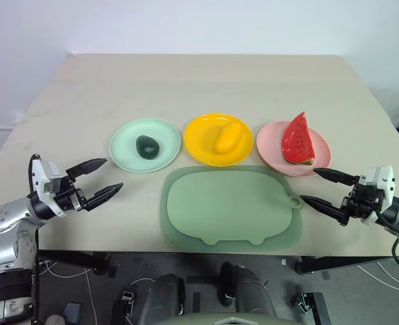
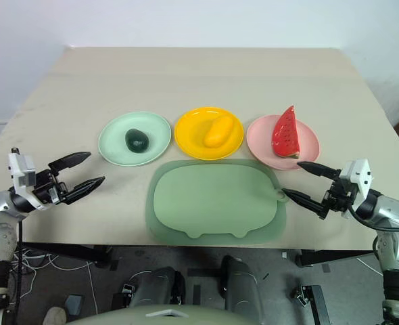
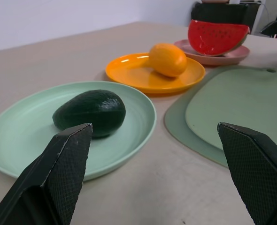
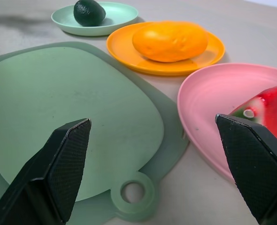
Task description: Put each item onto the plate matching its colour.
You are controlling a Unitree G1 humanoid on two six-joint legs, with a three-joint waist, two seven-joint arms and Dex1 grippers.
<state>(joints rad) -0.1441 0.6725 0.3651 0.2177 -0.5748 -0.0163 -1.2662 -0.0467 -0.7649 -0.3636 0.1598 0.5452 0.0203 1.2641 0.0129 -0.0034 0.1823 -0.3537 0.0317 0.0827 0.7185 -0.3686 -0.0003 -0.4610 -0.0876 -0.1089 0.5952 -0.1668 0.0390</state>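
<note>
Three plates stand in a row across the table. The dark green avocado lies on the mint green plate at the left. In the middle, the yellow mango rests on the yellow-orange plate. The red watermelon wedge stands on the pale pink plate at the right. My left gripper hovers open over the table, left of the green plate, holding nothing. My right gripper is open and empty too, just in front of the pink plate, beside the mat's right edge.
A large pale green mat with a small hanging loop lies at the table's front edge, in front of the plates. The beige table stretches bare behind the plates. A white wall rises beyond its far edge.
</note>
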